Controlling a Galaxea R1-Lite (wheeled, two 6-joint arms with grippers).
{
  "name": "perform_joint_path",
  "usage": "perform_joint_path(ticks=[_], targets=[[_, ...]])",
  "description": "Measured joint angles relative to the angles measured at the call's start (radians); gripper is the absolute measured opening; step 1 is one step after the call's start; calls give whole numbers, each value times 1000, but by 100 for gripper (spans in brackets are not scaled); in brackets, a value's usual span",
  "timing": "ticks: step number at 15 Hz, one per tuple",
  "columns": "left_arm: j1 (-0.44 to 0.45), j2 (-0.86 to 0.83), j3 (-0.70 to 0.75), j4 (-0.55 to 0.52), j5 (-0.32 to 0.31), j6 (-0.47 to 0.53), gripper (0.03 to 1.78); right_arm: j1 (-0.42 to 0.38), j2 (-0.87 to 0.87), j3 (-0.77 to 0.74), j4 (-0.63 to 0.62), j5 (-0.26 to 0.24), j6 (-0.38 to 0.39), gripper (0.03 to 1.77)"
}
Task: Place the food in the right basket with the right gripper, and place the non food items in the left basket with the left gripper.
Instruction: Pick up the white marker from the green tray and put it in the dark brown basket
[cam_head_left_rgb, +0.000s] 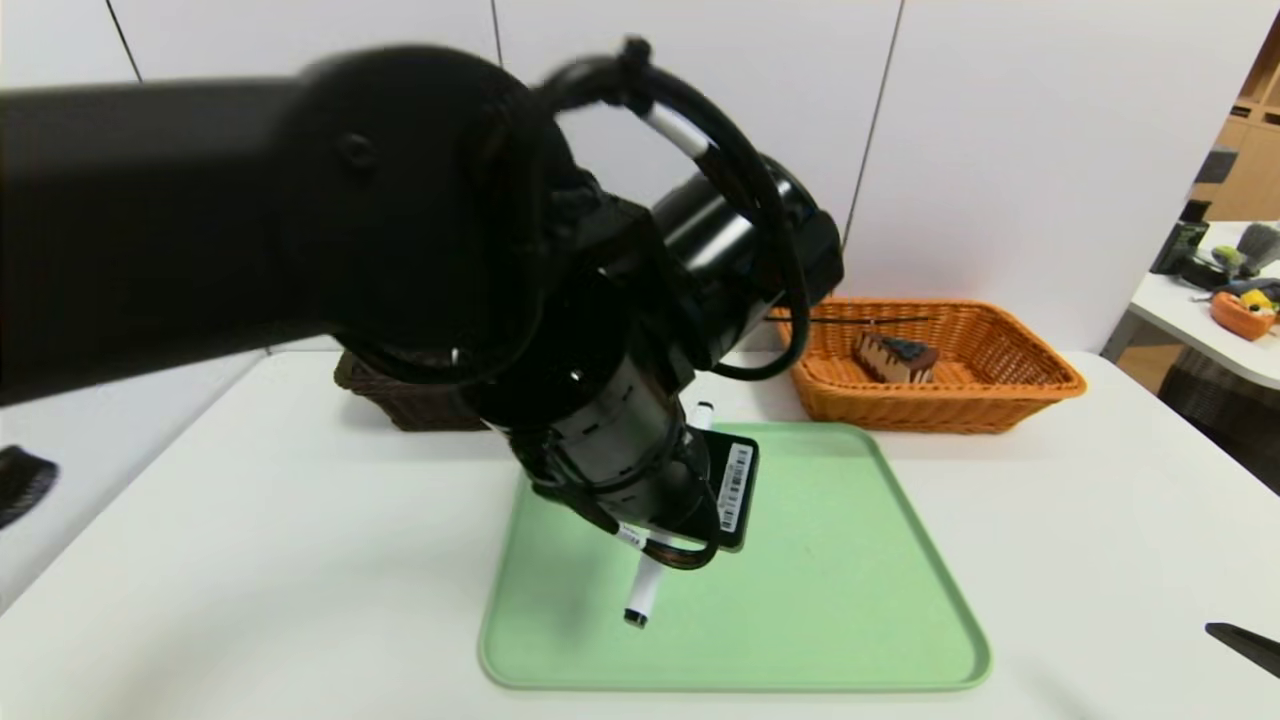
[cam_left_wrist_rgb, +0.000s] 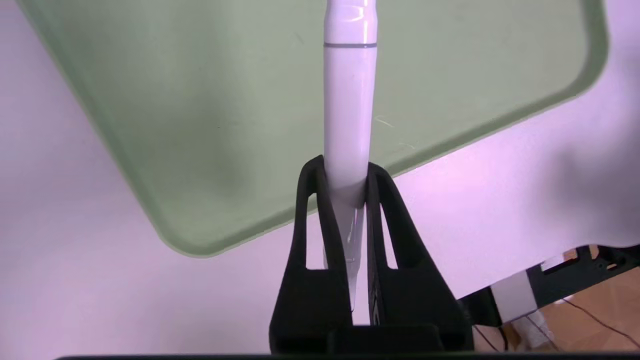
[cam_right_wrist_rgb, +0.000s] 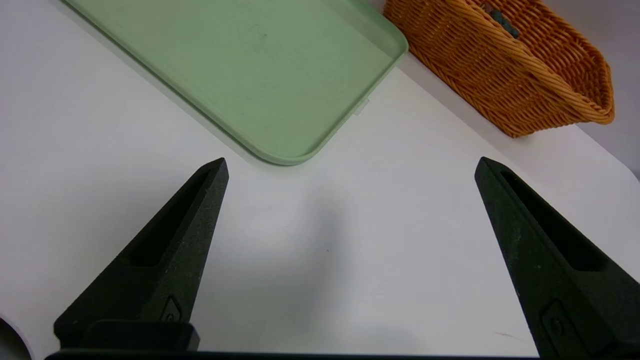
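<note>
Above the green tray (cam_head_left_rgb: 820, 600), a white marker (cam_left_wrist_rgb: 348, 100) is clamped between the jaws of the left gripper (cam_left_wrist_rgb: 346, 185), the tray's corner showing beyond it in the left wrist view. Pinched across its slim barrel, with much of its length standing free, it should be easy to let drop. As a non-food item it is bound for the left basket, presumably the dark basket (cam_head_left_rgb: 420, 395) behind the tray, half hidden by the left arm (cam_head_left_rgb: 400, 200); carrying it there looks like the next step. A clipped basket edge could knock the long marker askew.

Farther right, the orange basket (cam_head_left_rgb: 930, 410) holds a slice of cake (cam_head_left_rgb: 897, 358), where food belongs. Near the bench's (cam_head_left_rgb: 1090, 560) right side, the right gripper (cam_right_wrist_rgb: 351, 162) waits empty over the bench, jaws wide apart, probably because no food remains for it.
</note>
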Motion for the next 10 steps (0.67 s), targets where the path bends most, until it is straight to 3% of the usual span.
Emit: perform_joint_path(ticks=[5,10], targets=[[9,-142,8,-4,-1,346,15,0,4,0,-2,0,-15,170],[162,-220,30,-4,-154,780,15,-7,6,1,-3,0,-18,170]])
